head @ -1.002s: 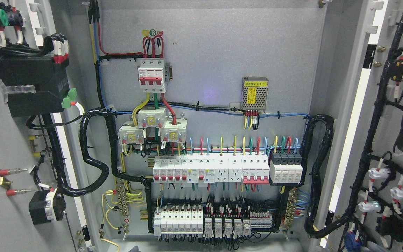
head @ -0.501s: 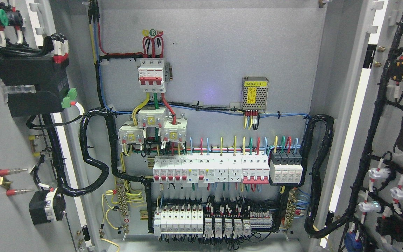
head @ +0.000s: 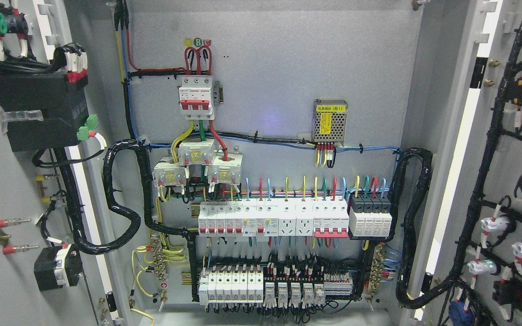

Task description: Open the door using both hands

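My hands: neither is showing in frame, so I cannot tell their grip.
Doors: left door [head: 2, 181] and right door [head: 510, 181] are standing swung open at both frame edges.
Writing: power module [head: 330, 120], centre right, is reading "(B1)".

Few texts can be read. On the small perforated metal power module [head: 330, 120], at the right of the back panel, there is a yellow label with Chinese characters and then "(B1)". Above the red-and-white main breaker [head: 194, 97], three round coloured markers [head: 197, 43] stand in a row; the green middle one shows "B", the others are partly hidden. The print on the breaker rows is too small to read.
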Motion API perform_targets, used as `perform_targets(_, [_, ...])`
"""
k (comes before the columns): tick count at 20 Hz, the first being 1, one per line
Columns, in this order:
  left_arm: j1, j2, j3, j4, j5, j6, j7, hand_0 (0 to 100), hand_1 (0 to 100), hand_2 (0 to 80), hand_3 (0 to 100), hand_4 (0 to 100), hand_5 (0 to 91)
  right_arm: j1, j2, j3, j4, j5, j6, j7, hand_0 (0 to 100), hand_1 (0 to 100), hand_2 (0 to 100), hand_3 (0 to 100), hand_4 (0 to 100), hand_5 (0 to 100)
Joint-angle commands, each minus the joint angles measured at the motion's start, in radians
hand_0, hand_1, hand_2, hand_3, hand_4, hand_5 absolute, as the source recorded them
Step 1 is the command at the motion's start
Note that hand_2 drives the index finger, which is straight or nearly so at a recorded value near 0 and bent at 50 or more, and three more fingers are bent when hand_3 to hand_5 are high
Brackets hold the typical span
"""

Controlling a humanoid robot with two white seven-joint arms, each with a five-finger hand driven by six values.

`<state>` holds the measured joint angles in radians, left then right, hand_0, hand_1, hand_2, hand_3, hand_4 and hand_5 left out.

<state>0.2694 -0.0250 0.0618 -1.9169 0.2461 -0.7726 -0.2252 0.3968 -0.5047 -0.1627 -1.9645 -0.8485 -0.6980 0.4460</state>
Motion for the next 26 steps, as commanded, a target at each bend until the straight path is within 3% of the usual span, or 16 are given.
perform_targets(1, [0.002, 0.016, 0.110, 0.003, 0.036, -0.728, 0.000, 12, 39, 0.0, 0, 0, 0.0, 0.005, -0.003, -0.070, 0.053, -0.008, 0.000, 0.000, 12, 39, 0, 0, 0, 0])
perform_targets(12, [0.010, 0.066, 0.260, 0.042, 0.120, -0.717, 0.001, 12, 39, 0.0, 0, 0, 0.0, 0.040, 0.006, -0.159, 0.064, -0.009, -0.008, 0.002, 12, 39, 0, 0, 0, 0])
perform_targets(18, [-0.010, 0.171, 0.294, 0.170, 0.139, -0.717, 0.053, 12, 39, 0.0, 0, 0, 0.0, 0.070, 0.009, -0.195, 0.067, -0.050, -0.008, 0.002, 12, 39, 0, 0, 0, 0])
perform_targets(26, [-0.061, 0.249, 0.329, 0.233, 0.196, -0.712, 0.055, 12, 39, 0.0, 0, 0, 0.0, 0.096, 0.009, -0.208, 0.094, -0.098, -0.009, 0.002, 12, 39, 0, 0, 0, 0])
